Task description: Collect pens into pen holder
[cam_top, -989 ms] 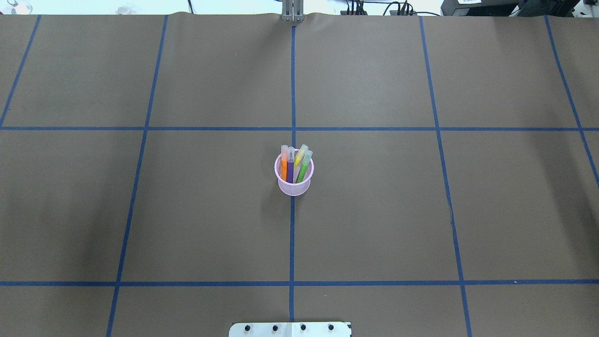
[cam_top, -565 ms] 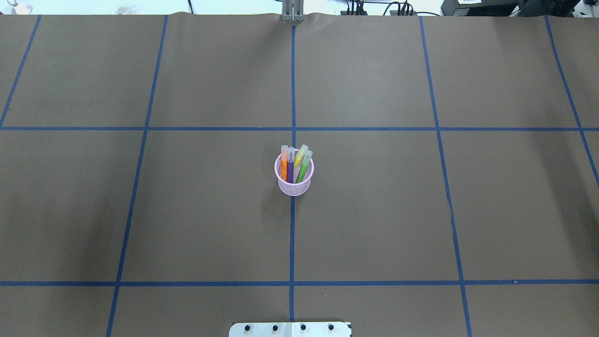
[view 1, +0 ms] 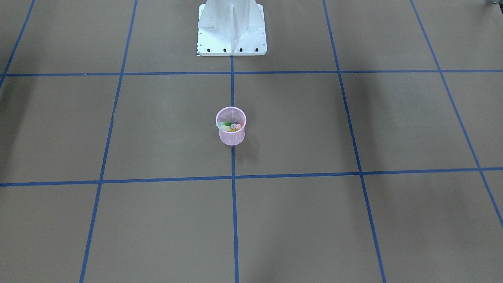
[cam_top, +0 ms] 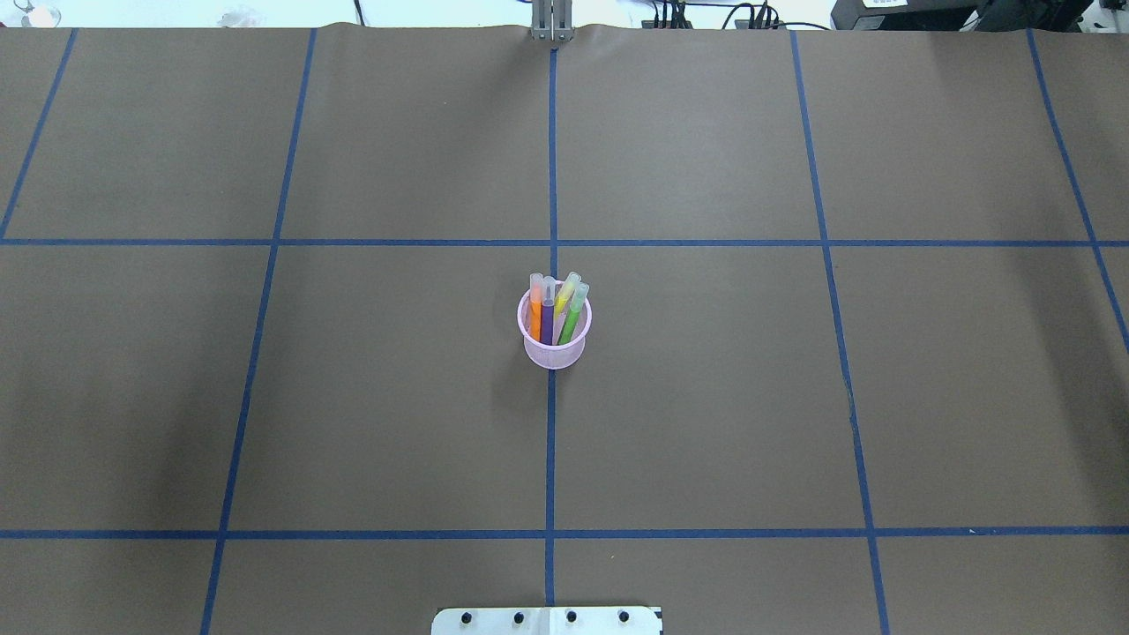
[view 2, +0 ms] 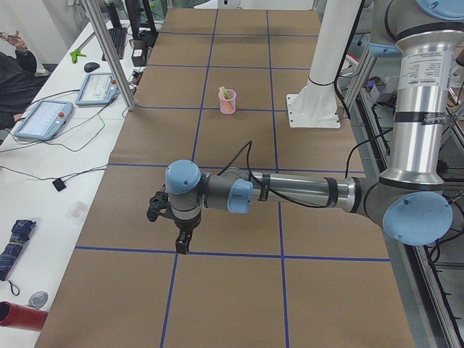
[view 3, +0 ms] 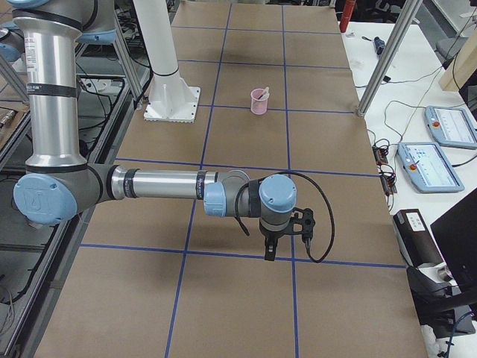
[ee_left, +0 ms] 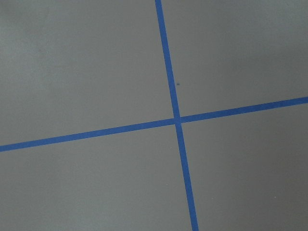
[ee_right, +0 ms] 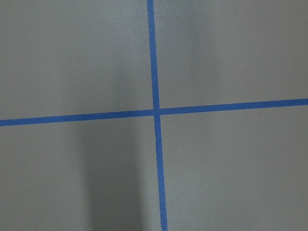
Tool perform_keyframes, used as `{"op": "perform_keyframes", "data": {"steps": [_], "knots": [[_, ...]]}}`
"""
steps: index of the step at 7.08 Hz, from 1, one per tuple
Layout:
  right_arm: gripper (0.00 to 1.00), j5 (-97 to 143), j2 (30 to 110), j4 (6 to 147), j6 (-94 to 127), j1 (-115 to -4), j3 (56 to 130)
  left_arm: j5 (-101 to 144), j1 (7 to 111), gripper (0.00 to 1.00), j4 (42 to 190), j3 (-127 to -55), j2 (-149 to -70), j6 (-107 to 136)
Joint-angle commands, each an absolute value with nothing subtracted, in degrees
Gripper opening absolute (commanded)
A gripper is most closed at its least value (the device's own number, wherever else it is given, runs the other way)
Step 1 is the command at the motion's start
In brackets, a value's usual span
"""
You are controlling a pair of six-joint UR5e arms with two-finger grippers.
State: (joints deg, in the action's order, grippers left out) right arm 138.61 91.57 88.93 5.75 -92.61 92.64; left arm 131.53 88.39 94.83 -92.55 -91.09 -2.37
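The pink wire-mesh pen holder stands upright at the table's middle on the blue centre line; it also shows in the front view. In it stand the orange pen, the purple pen, the yellow pen and the green pen, caps up, leaning on the far rim. My left gripper shows only in the left side view, far from the holder, pointing down over a tape crossing. My right gripper shows only in the right side view, likewise far off. I cannot tell whether either is open.
Brown paper with a blue tape grid covers the table. The robot's white base stands behind the holder. Tablets and cables lie on the side bench; a person sits at the left side view's edge.
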Motion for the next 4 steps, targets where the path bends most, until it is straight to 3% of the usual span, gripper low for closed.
{"op": "perform_keyframes", "data": {"steps": [1,4], "knots": [[1.0,139.92,93.16,88.86,4.84,-94.12,92.81,131.57,88.42,1.0,94.83,-92.64,-91.23,-2.37],[1.0,139.92,93.43,88.86,4.57,-94.48,93.25,131.57,88.42,1.0,94.92,-92.55,-91.14,-2.37]]}}
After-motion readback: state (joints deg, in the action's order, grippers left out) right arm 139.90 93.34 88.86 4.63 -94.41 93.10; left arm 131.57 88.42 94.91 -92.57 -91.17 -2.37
